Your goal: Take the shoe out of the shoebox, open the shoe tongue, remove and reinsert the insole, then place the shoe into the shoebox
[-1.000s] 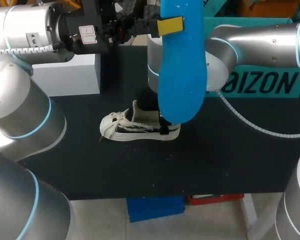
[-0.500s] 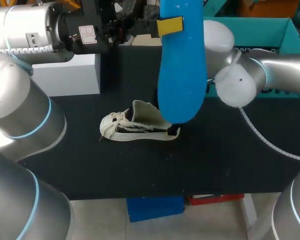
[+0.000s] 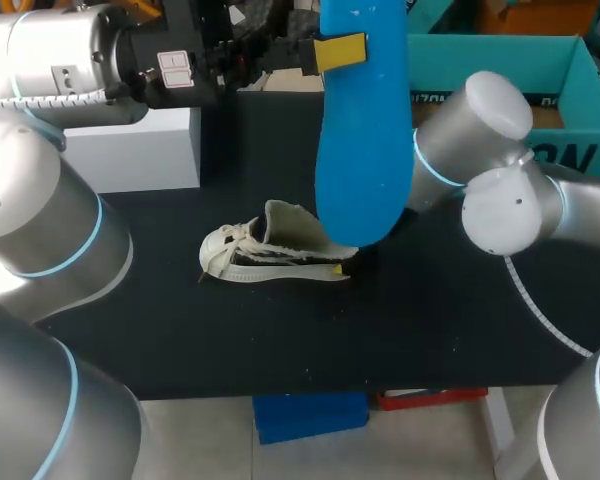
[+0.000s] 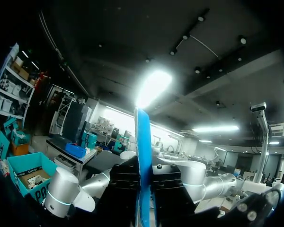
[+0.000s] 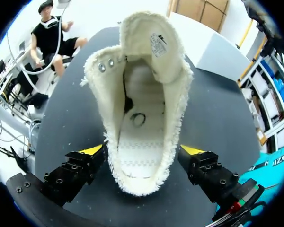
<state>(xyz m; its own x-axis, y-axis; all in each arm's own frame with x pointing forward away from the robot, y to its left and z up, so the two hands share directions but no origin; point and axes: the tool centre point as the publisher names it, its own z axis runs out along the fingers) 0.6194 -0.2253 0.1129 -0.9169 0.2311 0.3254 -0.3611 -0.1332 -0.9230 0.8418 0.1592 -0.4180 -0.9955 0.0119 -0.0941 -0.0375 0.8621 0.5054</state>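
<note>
Near the middle of the black, matte table (image 3: 430,330), the shoe (image 3: 270,255) stands on its pale rubber sole. It is a low sneaker of cream canvas with dark streaks along its side and flat laces bunched over the rounded toe. The right arm (image 3: 480,160), smooth silver with a thin blue ring at the joint, comes down behind the shoe's heel. Seen from the right wrist, the right gripper (image 5: 142,149) stands wide, and each yellow tip sits at one side of the heel, but the shoe (image 5: 142,118) is not held between them. The collar is fuzzy and ragged, small metal eyelets line one flap, and the tongue stands up at the far end of the mouth. A woven, ribbed lining shows on the bare floor inside the shoe.

High above the shoe, the left gripper (image 3: 340,52) is clamped on the insole (image 3: 365,140), a smooth bright blue slab with a rounded end hanging toward the heel. From the left wrist it shows edge-on as a thin blue blade (image 4: 143,142) pinched between the black fingers (image 4: 125,189).

Beyond the shoe's toe sits a plain white box (image 3: 130,145). Beyond its heel stands the teal cardboard shoebox (image 3: 580,80), open on top.
</note>
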